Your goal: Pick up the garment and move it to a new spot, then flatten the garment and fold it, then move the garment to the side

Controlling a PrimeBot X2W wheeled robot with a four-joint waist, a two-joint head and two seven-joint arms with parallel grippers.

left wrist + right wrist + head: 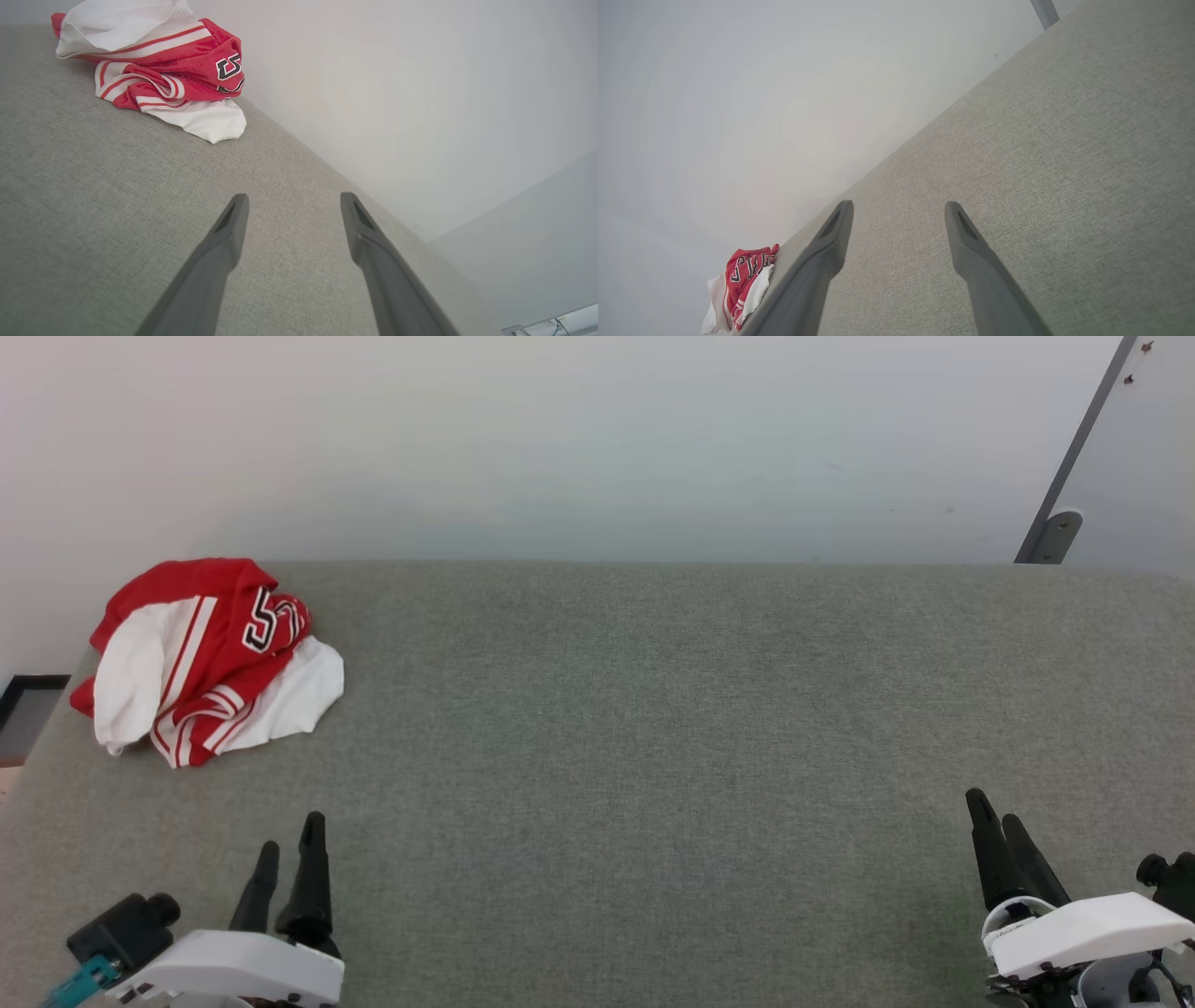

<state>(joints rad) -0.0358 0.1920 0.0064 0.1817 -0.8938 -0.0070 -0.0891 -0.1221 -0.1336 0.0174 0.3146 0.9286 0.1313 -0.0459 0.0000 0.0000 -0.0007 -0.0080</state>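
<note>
The garment [210,658], a red jersey with white sleeves and striped trim, lies crumpled in a heap at the far left corner of the grey table [635,756]. Black white-outlined lettering shows on its top fold. My left gripper [289,845] hovers open near the front left edge, well short of the heap. In the left wrist view the garment [159,70] lies ahead and left of the open left gripper [292,203]. My right gripper [990,812] is open at the front right, far from the cloth. The right wrist view has the garment [742,284] small at lower left beyond the right gripper [899,210].
A pale wall [560,439] runs along the table's far edge. A grey metal bracket [1060,527] leans against the wall at the back right. The table's left edge drops off beside the garment, with a dark floor patch [28,709] below it.
</note>
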